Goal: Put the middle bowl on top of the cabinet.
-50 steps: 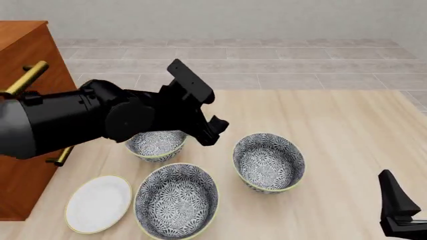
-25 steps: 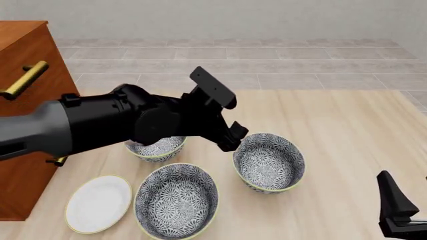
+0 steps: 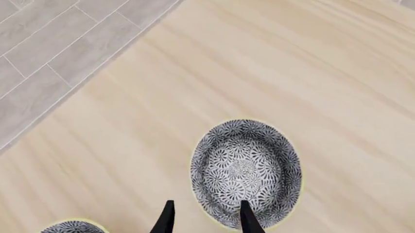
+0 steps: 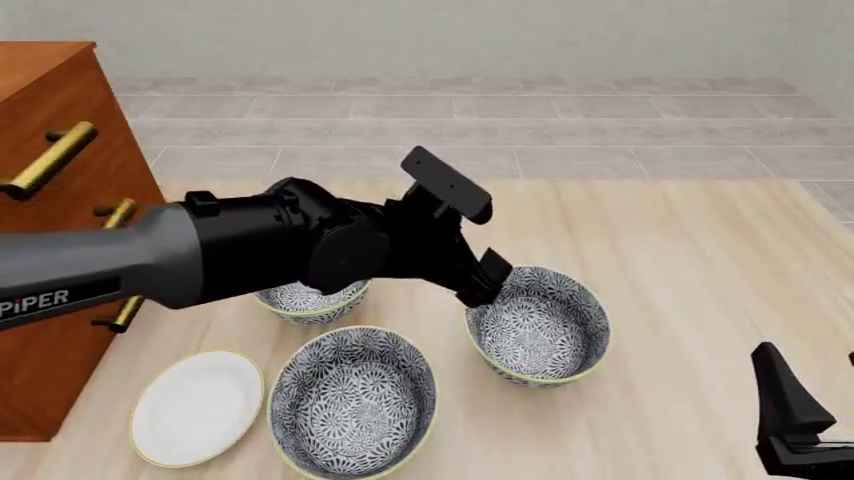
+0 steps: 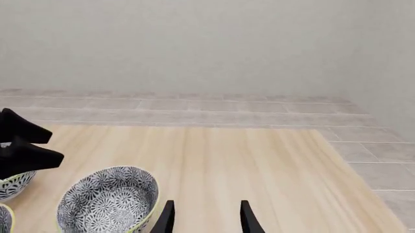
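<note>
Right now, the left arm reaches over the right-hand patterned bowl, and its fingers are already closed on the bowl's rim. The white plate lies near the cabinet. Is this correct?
Not quite. The left fingers are open, above the bowl and not yet at its rim, as the left wrist view shows. The rest holds: the arm reaches over that bowl, and the white plate lies near the cabinet.

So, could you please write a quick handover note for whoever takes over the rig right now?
Left pincer: open, above the middle bowl, not yet at its rim.
Right pincer: open, holding nothing, at the table's near right.
Middle bowl: on the table, not lifted.
Cabinet: far left.
Under way: approach.
Left: grasp, lift, set the bowl on the cabinet.
</note>
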`<state>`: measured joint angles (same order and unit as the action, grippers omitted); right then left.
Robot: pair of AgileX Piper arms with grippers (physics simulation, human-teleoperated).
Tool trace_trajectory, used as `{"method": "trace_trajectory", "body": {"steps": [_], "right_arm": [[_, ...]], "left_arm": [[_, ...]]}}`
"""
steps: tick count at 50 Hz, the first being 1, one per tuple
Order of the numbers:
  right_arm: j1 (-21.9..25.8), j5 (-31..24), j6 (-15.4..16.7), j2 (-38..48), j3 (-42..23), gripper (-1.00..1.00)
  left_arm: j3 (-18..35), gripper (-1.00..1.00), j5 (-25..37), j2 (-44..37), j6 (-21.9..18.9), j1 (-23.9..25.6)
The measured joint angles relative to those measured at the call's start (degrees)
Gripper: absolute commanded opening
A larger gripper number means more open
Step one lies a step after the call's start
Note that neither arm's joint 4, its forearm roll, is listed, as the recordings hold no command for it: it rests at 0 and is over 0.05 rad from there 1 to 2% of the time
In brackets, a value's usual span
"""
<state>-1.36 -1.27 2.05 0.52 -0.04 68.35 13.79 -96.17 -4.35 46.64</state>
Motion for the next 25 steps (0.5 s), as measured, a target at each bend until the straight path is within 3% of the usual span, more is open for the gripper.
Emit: {"method": "trace_trajectory", "body": {"steps": [25], "right_arm": [[0.2, -0.5, -0.2, -0.1, 0.0, 1.00]], "left_arm": [[1.2, 1.00, -2.1, -5.5, 2.0, -0.3]]}}
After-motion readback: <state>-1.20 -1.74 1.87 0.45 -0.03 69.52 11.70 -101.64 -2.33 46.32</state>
